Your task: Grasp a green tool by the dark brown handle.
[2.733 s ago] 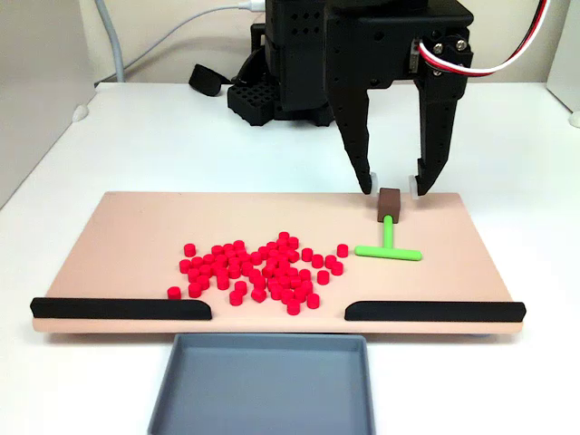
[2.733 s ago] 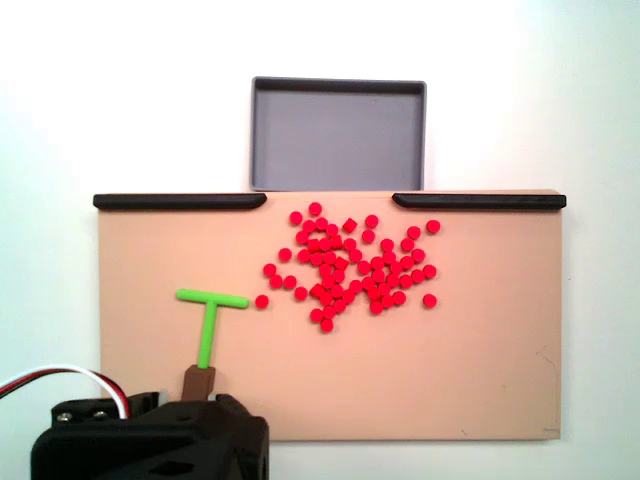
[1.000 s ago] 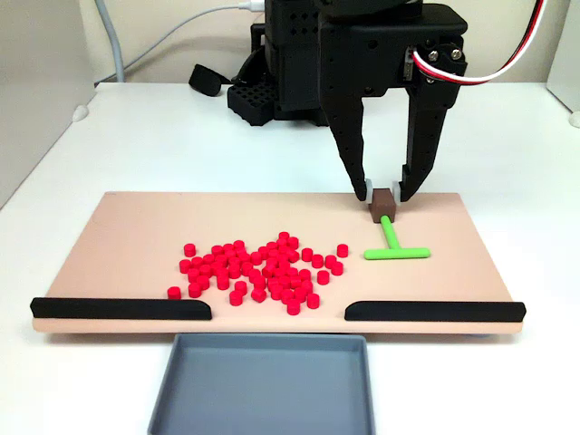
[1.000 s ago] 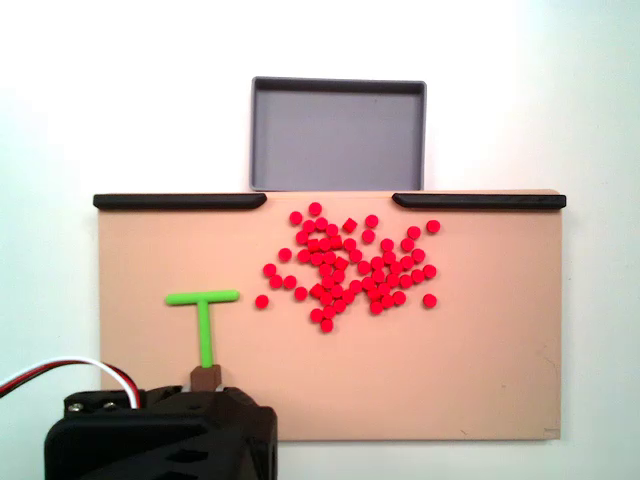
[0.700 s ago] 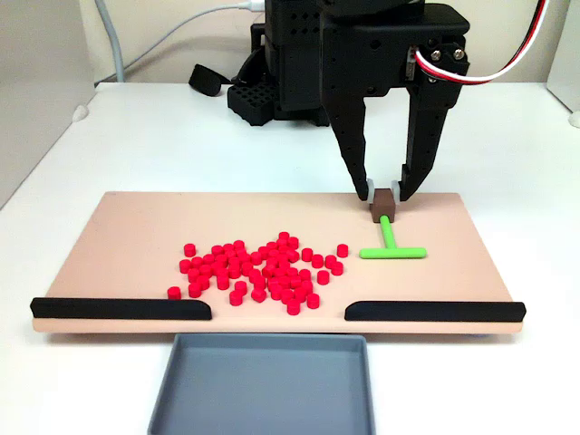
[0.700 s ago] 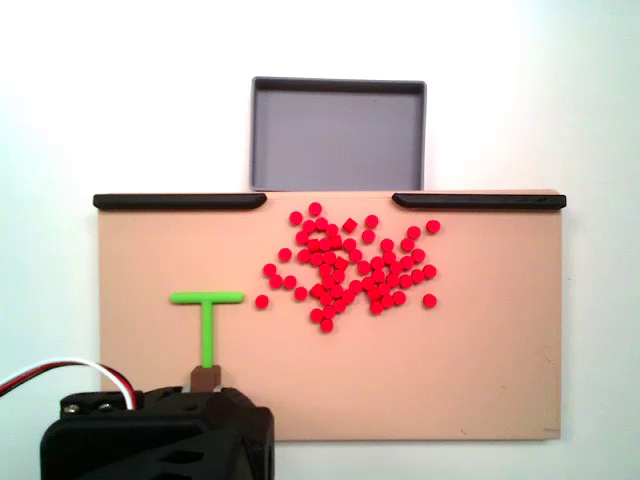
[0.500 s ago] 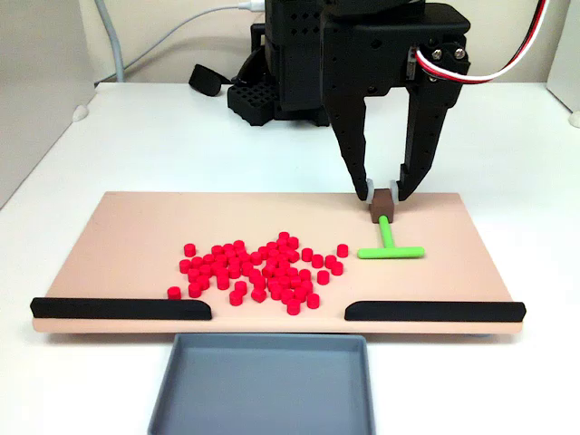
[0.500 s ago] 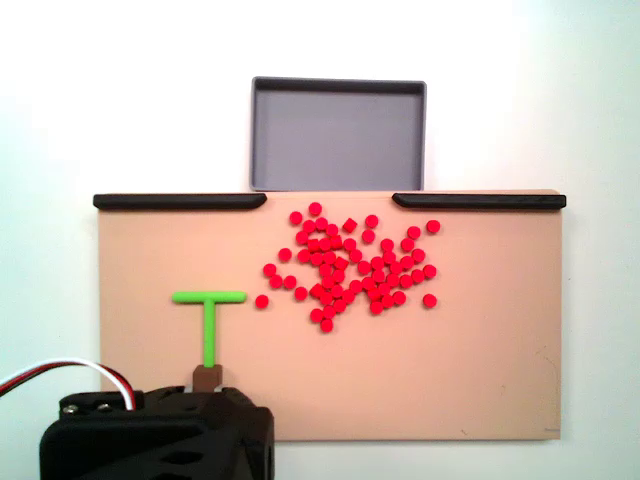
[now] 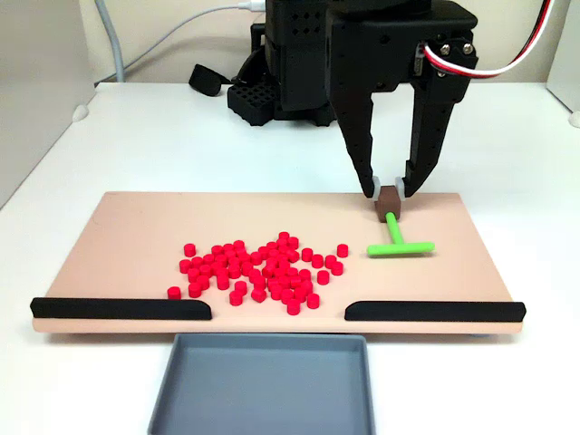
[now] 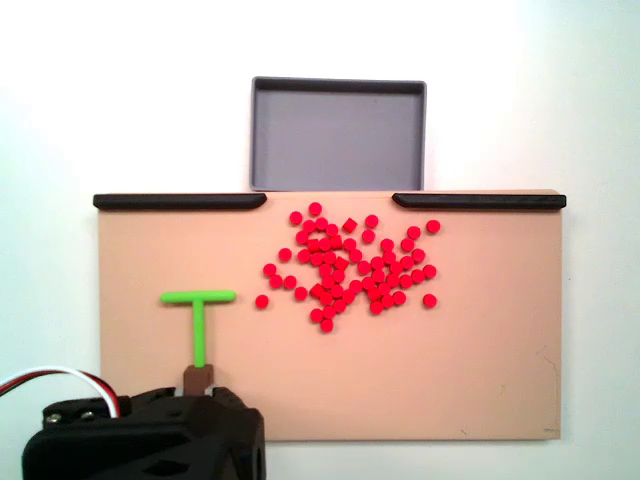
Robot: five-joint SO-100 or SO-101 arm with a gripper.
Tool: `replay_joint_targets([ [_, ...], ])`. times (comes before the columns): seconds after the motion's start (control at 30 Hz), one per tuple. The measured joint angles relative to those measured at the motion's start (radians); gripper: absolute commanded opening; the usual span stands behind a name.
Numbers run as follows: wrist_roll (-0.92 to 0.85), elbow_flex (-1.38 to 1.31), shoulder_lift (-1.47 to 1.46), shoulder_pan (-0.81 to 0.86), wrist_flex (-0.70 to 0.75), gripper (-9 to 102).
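One fixed view looks from low in front of the board (image 9: 136, 227), facing the arm's base. Another fixed view looks straight down on the board (image 10: 480, 380) from above. Both share board and tray (image 9: 263, 390).

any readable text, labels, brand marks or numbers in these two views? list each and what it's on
None: no legible word, number, brand or sign in both fixed views.
The gripper, the dark brown handle, the green tool, the red pieces, the tan board, the black strips and the grey tray all appear unmarked.
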Motion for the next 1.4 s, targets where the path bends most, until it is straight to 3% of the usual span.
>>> replay_joint_targets([
  [0.4, -0.080, 0.000, 0.087, 0.002, 0.057, 0],
  [0.87, -0.281, 0.000, 0.163, 0.146, 0.137, 0],
  [1.4, -0.318, 0.000, 0.176, 0.252, 0.155, 0],
])
